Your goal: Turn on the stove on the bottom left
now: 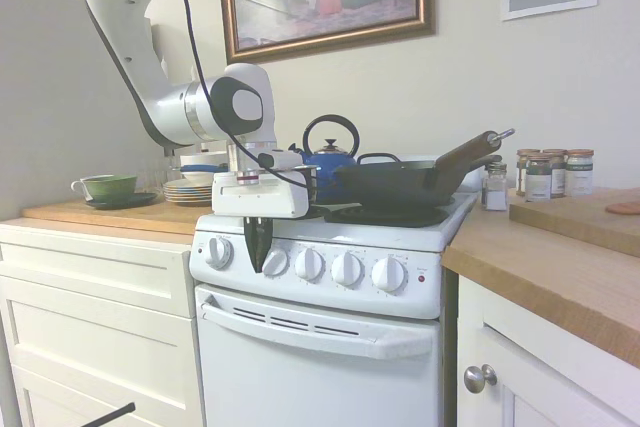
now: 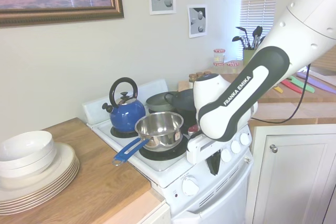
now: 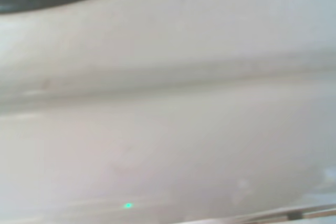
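Observation:
The white range (image 1: 330, 367) has five white round knobs along its front panel. The stove on the bottom left (image 2: 156, 154) shows as a black ring under a steel saucepan (image 2: 160, 128) with a blue handle. My gripper (image 1: 258, 247) points down in front of the panel, between the leftmost knob (image 1: 218, 252) and the second knob (image 1: 276, 262). Its dark fingers taper together to a point with nothing between them, so it looks shut. The second exterior view shows the gripper (image 2: 213, 164) just above the panel. The wrist view is a blurred white surface.
A blue kettle (image 1: 330, 160) stands on the back left burner and a dark wok (image 1: 400, 182) on the right side. Stacked plates and bowls (image 2: 31, 169) lie on the wooden counter to the left. Spice jars (image 1: 548, 172) stand to the right.

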Robot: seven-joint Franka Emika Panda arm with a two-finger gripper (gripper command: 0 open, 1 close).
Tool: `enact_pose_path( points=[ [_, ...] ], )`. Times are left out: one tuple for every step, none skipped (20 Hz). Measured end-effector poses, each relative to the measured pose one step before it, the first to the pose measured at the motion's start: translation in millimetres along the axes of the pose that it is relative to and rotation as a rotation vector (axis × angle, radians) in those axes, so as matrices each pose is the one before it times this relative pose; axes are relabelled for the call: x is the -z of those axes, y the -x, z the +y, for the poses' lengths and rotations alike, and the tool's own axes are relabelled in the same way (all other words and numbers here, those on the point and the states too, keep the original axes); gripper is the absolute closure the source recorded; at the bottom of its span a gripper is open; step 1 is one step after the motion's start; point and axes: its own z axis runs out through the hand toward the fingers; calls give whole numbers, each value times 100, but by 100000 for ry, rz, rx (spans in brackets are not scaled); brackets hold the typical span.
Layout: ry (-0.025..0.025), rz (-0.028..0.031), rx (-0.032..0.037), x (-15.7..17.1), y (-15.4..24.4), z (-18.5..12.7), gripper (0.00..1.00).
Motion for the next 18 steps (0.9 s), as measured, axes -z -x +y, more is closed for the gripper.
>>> enact_pose_path(
  points=[
    [-341,179,592,123,283,-147,100],
    [-581,322,848,202,404,-223,100],
    [-809,463,908,204,538,-253,100],
    [-514,244,629,143,628,-182,100],
    [-303,119,254,162,629,-71,100],
    [-377,142,-59,167,631,43,100],
    [-599,274,-259,181,577,174,100],
    [-647,316,-626,215,538,337,100],
    [-942,497,-783,277,523,442,100],
    [-1000,539,-1050,327,521,516,100],
    [-938,511,-969,343,482,530,100],
    [-1176,626,-1373,364,441,541,100],
    [-995,505,-1581,320,371,559,100],
    [-950,434,-1566,270,228,577,100],
    [-908,266,-1430,225,100,576,100],
    [-1054,222,-1395,237,-32,553,100],
    [-813,351,-1182,227,-119,513,100],
    [-705,395,-1098,217,-153,489,100]
  ],
)
